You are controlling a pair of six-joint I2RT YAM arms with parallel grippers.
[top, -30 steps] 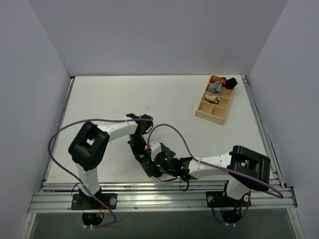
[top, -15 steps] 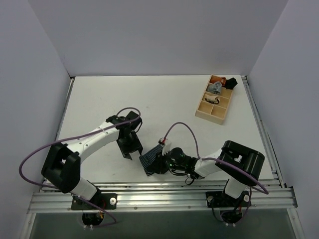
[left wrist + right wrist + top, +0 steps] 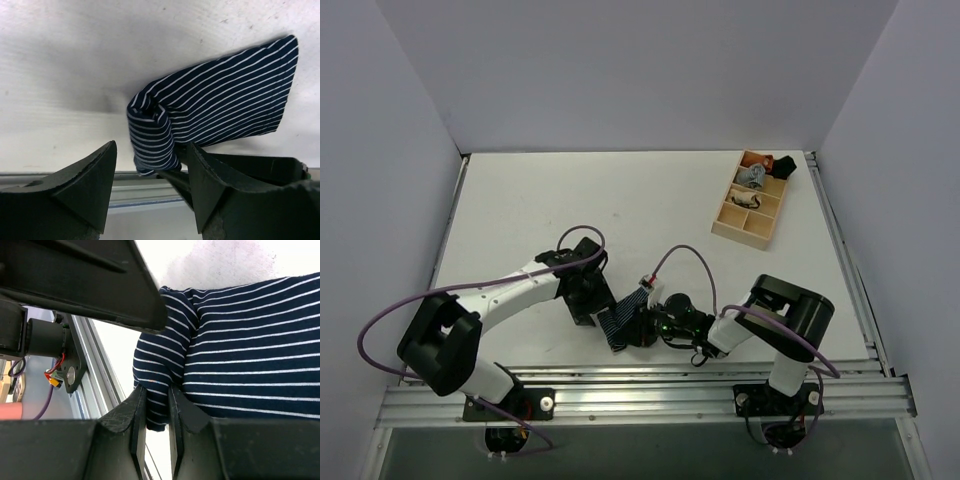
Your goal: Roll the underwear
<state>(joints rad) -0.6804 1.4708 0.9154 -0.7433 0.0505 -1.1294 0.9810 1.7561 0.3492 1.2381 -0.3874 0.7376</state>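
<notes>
The underwear [image 3: 623, 322] is navy cloth with light pinstripes, partly folded, lying near the table's front edge. It also shows in the left wrist view [image 3: 220, 107] and the right wrist view [image 3: 240, 350]. My right gripper [image 3: 640, 326] is shut on its bunched near-left fold, and the cloth is pinched between its fingers [image 3: 156, 392]. My left gripper [image 3: 592, 306] is open just left of the cloth. Its jaws [image 3: 152, 150] stand wide apart with the rolled corner just beyond them, untouched. No reddish waistband edge is visible.
A wooden compartment tray [image 3: 744, 228] stands at the back right with small grey [image 3: 752, 176] and black-and-orange [image 3: 781, 164] rolled garments in it. The metal front rail [image 3: 640, 377] runs just below the cloth. Purple cables loop over both arms.
My left arm swung out to the left, with its open gripper now beside the cloth's left edge. My right gripper kept its hold and turned nearly in place.
</notes>
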